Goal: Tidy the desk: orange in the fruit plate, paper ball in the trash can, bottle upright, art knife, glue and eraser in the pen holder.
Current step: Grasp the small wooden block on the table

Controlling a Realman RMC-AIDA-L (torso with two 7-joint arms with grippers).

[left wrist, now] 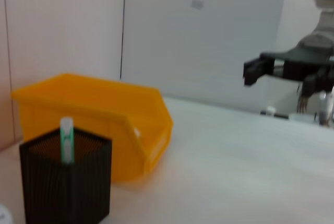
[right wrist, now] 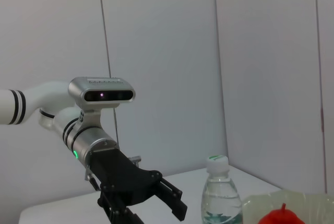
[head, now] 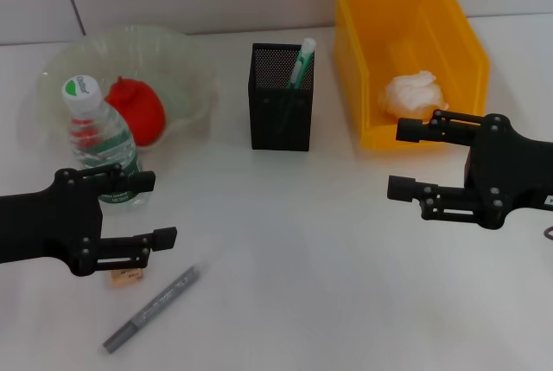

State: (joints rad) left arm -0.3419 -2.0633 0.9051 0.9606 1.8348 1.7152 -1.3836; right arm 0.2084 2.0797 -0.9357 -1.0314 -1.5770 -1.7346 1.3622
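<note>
The left gripper point(head: 151, 209) is open and holds nothing, above the eraser point(head: 125, 278) and near the knife point(head: 152, 309). The bottle point(head: 99, 142) stands up. I think it should drop straight down over the eraser, then squeeze softly. The right gripper point(head: 408, 159) waits open by the bin point(head: 458, 38). Only the head view shows the eraser and the paper ball point(head: 413, 92).

- The bottle point(head: 101, 142) at about 9 o'clock on the desk has green lettering on its white cap point(head: 80, 88), too small to read.
- The label around the bottle bears green and white markings; no words can be made out.
- The grey pen-shaped thing point(head: 152, 308) at 7 o'clock carries fine print along its barrel, unreadable.
</note>
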